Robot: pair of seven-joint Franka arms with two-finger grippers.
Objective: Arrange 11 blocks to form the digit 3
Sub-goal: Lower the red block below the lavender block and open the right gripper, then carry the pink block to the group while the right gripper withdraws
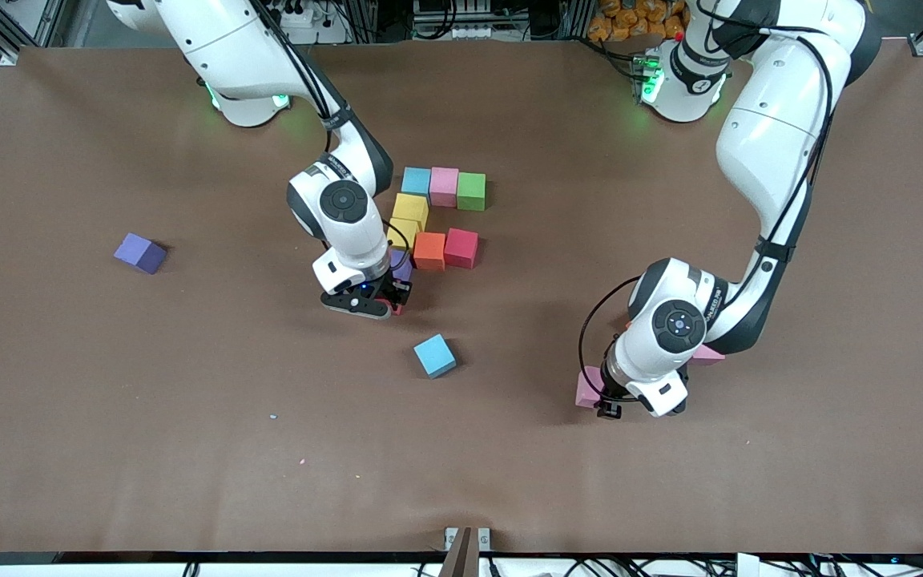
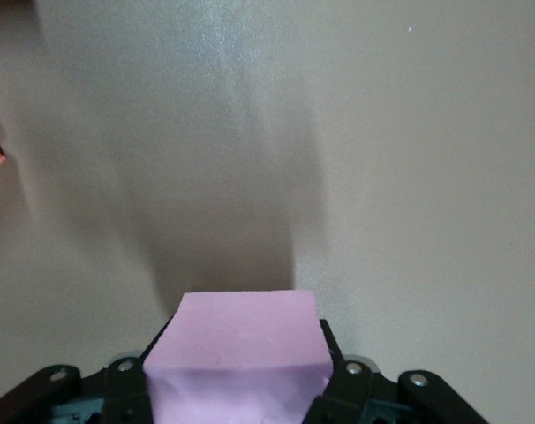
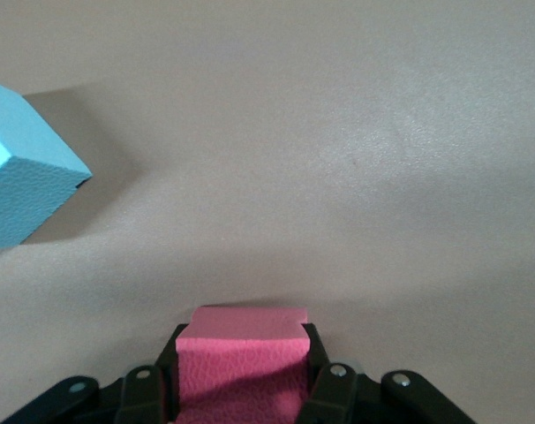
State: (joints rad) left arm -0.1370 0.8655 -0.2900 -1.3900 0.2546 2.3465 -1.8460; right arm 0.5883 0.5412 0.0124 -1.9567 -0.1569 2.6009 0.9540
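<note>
A partial figure of blocks lies mid-table: light blue (image 1: 416,181), pink (image 1: 444,186) and green (image 1: 471,191) in a row, two yellow (image 1: 411,208) nearer the front camera, then orange (image 1: 429,250), red (image 1: 461,247) and purple (image 1: 401,264). My right gripper (image 1: 392,303) (image 3: 243,340) is shut on a pinkish-red block (image 3: 241,371), low at the table beside the purple one. My left gripper (image 1: 607,405) (image 2: 245,340) is shut on a pale pink block (image 1: 588,386) (image 2: 237,362), low at the table toward the left arm's end.
A loose light blue block (image 1: 435,355) (image 3: 25,172) lies nearer the front camera than the figure. A loose purple block (image 1: 140,253) lies toward the right arm's end. Another pink block (image 1: 706,354) shows under the left arm.
</note>
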